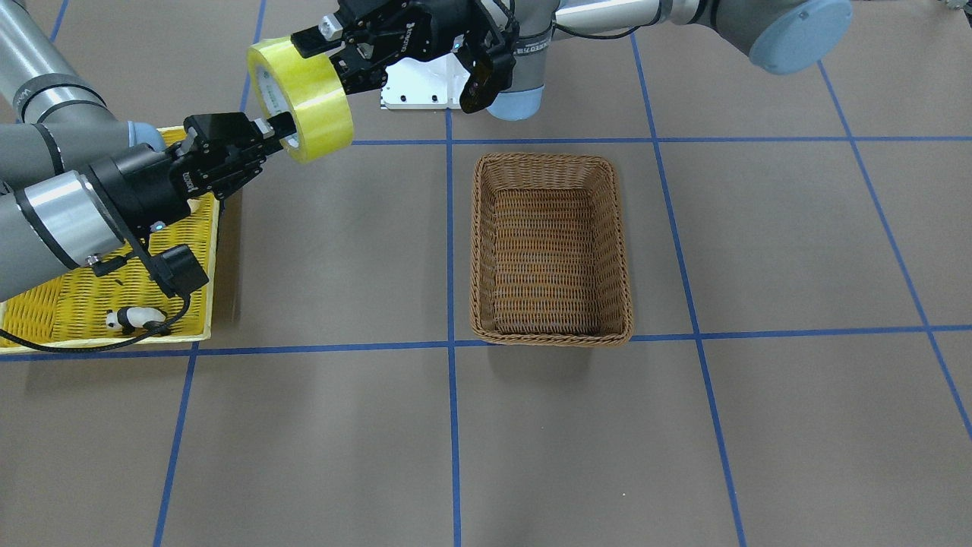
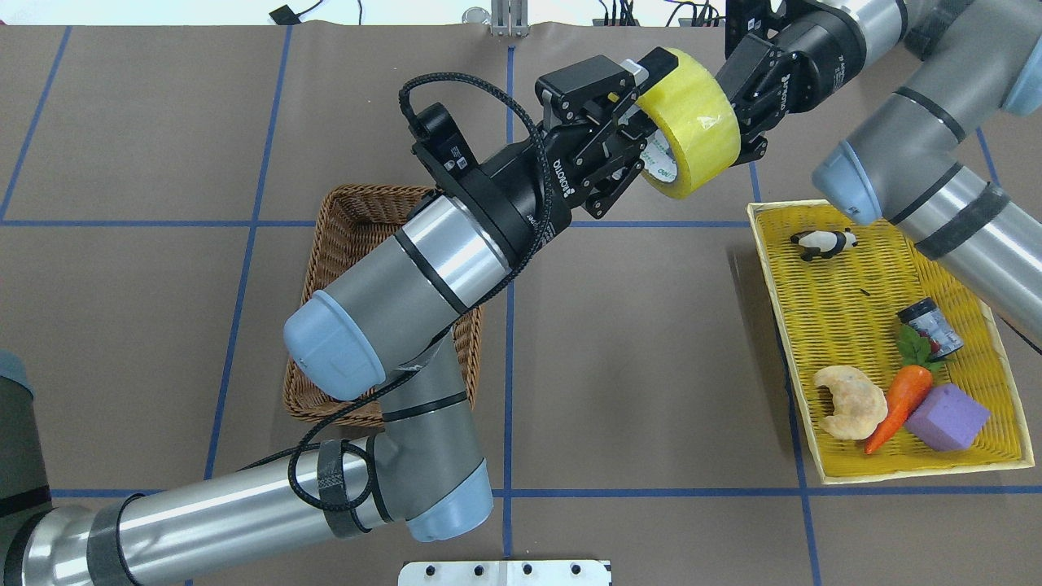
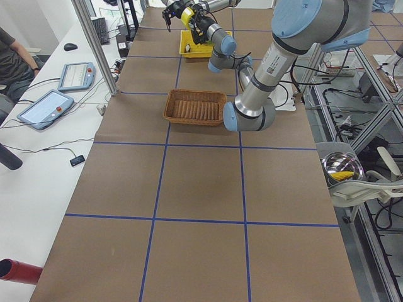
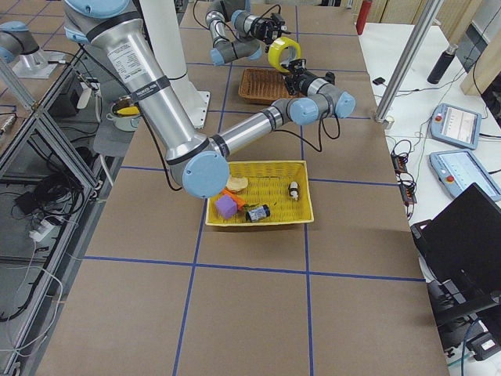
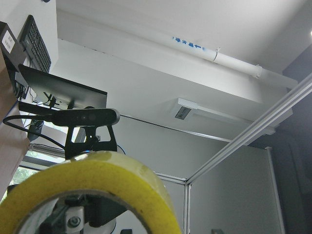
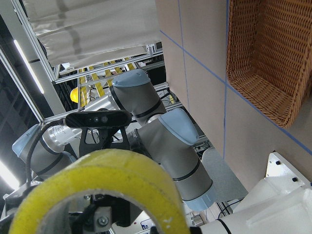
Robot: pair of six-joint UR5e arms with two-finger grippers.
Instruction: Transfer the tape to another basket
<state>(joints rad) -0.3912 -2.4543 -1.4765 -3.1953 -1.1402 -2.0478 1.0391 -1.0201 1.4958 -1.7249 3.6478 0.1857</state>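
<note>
The yellow tape (image 1: 311, 99) hangs in the air between both grippers, beyond the table's middle and apart from both baskets; it also shows in the overhead view (image 2: 692, 122). My right gripper (image 1: 277, 129) has a finger in the white core and is shut on the roll's wall. My left gripper (image 1: 315, 53) meets it from the opposite face, one finger over the outer rim, and is still closing on the wall. Each wrist view shows the ring (image 5: 97, 175) (image 6: 107, 175) close up. The brown wicker basket (image 1: 550, 334) (image 2: 358, 199) stands empty under my left arm.
A shallow yellow tray (image 2: 781, 325) on my right holds a toy panda (image 2: 824, 242), a small can (image 2: 924, 321), a carrot (image 2: 899, 399), a purple block (image 2: 948, 417) and a pastry (image 2: 851, 399). My left arm's elbow hangs over the wicker basket.
</note>
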